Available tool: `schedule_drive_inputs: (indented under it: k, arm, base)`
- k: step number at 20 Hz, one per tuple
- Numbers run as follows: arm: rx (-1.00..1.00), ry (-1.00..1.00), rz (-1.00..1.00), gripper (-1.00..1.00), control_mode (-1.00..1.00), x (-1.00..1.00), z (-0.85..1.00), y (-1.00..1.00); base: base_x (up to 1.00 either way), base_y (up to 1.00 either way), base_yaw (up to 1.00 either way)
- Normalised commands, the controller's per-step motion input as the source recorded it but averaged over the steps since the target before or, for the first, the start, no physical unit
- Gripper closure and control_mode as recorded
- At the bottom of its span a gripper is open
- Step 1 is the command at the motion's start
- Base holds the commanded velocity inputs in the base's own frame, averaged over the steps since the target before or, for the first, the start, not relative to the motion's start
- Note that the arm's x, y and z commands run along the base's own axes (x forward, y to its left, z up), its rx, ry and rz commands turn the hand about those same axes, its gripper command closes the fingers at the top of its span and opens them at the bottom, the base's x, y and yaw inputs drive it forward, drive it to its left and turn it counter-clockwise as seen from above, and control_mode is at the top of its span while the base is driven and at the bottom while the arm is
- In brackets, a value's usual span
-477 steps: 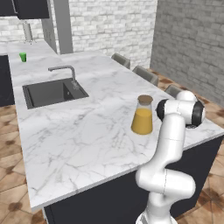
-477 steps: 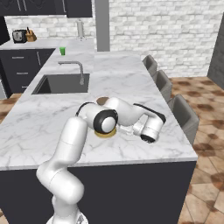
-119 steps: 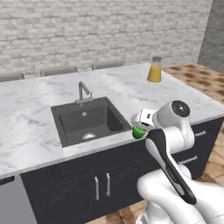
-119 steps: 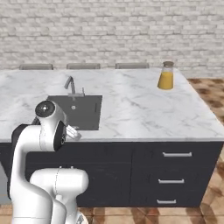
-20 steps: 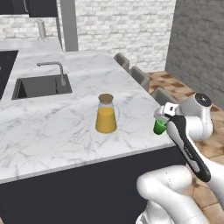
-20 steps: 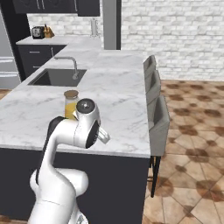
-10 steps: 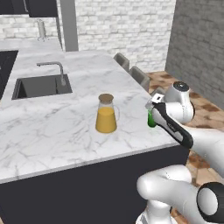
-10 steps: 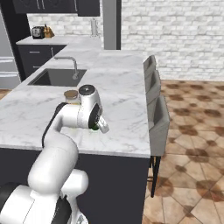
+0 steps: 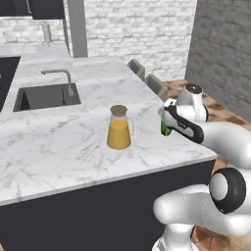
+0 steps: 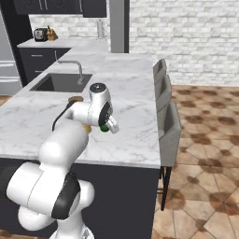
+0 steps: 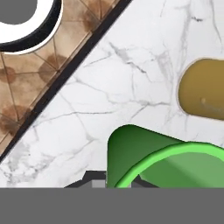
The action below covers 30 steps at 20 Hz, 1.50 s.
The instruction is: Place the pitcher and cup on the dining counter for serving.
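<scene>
The green cup (image 9: pixel 164 129) hangs just above the dining counter (image 9: pixel 73 142), near its chair-side edge, with my gripper (image 9: pixel 167 122) shut on it. The pitcher (image 9: pixel 119 128) of orange liquid stands upright on the marble, a short way to the cup's left. From the right base view, the gripper (image 10: pixel 107 125) holds the cup (image 10: pixel 103 128) while my arm hides most of the pitcher, leaving its brown lid (image 10: pixel 74 99) showing. Looking down from the hand, the cup (image 11: pixel 148 157) sits between my fingertips and the pitcher stands beyond it on the counter (image 11: pixel 131 65).
Grey chair backs (image 9: pixel 157 86) line the counter's far side, also seen from the right (image 10: pixel 168 123). A sink (image 9: pixel 46 95) with a faucet is set into the counter farther back. Brown tiled floor (image 11: pixel 39 74) lies past the counter's dark edge.
My arm has carried the cup leftward over the marble, closer to the pitcher. The pitcher has not moved.
</scene>
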Motion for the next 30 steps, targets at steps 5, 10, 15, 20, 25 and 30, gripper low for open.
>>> schedule_drive_inputs:
  k: [5, 10, 15, 20, 25, 30]
  arm:
    - [0.0, 0.01, 0.0, 1.0, -1.0, 0.47, -0.31, 0.0]
    - [0.0, 0.0, 0.0, 1.0, -1.0, 0.59, -0.54, 0.0]
    - [0.0, 0.0, 0.0, 1.0, -1.0, 0.48, -0.63, 0.0]
    - [0.0, 0.03, 0.0, 1.0, -1.0, 0.21, -0.5, 0.0]
    - [-0.01, 0.02, 0.0, -1.0, -1.0, 0.05, 0.02, 0.04]
    - [0.0, -0.01, 0.0, -1.0, -1.0, -0.18, 0.53, 0.0]
  base:
    - [0.0, 0.0, 0.0]
    - [0.0, 0.0, 0.0]
    - [0.0, 0.0, 0.0]
    - [0.0, 0.0, 0.0]
    - [0.0, 0.0, 0.0]
    - [0.0, 0.0, 0.0]
